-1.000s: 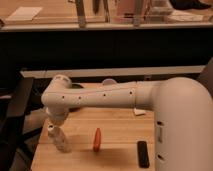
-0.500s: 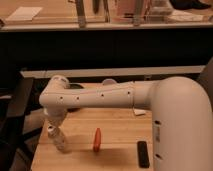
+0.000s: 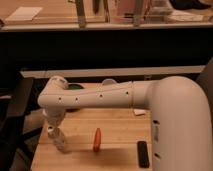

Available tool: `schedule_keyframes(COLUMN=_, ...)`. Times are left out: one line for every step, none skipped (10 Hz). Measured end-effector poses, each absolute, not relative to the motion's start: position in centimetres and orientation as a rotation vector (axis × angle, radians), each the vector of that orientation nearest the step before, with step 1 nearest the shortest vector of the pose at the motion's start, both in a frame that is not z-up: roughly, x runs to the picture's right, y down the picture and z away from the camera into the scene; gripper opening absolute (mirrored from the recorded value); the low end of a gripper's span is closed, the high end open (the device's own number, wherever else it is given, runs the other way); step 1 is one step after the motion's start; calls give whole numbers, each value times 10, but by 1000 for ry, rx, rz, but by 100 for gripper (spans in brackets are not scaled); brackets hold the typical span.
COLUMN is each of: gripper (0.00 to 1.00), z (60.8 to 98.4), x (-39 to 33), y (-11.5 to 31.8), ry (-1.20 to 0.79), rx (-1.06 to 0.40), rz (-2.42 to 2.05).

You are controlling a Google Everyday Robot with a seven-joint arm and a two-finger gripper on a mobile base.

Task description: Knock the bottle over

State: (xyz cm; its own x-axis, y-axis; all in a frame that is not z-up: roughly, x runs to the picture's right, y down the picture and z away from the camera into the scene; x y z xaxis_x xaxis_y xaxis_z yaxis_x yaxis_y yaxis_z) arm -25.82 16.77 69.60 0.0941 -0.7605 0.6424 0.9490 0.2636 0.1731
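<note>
The bottle (image 3: 60,140), small and pale, stands near the front left corner of the wooden table (image 3: 120,131) with its top leaning slightly to the left. My gripper (image 3: 52,126) hangs straight down from the white arm (image 3: 95,98), right above the bottle's top and touching or nearly touching it. It is shut, with nothing held in it. The arm reaches across from the large white body at the right.
An orange carrot (image 3: 96,140) lies just right of the bottle. A black bar-shaped object (image 3: 143,153) lies near the front right. A green object (image 3: 75,87) sits behind the arm. A small white thing (image 3: 140,112) lies by the robot's body. The table's left edge is close to the bottle.
The arm's bend has drifted slightly to the left and the gripper has stayed at about the same height. The bottle stays in nearly the same spot.
</note>
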Motion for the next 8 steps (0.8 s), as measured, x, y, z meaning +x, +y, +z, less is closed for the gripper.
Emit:
schedule_keyframes(gripper=0, z=696, x=-259, y=168, ry=-718, rx=-317, rz=-1301)
schedule_keyframes(gripper=0, z=696, x=-260, y=167, ry=-718, rx=-313, rz=-1301)
schedule_keyframes(gripper=0, z=696, x=-261, y=167, ry=-719, rx=-310, rz=-1302)
schedule_keyframes(gripper=0, z=696, x=-262, y=167, ry=-720, rx=-308, rz=-1302)
schedule_keyframes(gripper=0, z=696, x=-263, y=167, ry=-721, rx=-305, rz=-1303)
schedule_keyframes(gripper=0, z=696, x=-263, y=167, ry=-722, rx=-303, rz=-1305)
schedule_keyframes(gripper=0, z=696, x=-265, y=167, ry=-724, rx=-300, rz=-1308)
schedule_keyframes(gripper=0, z=696, x=-267, y=168, ry=-725, rx=-296, rz=-1311)
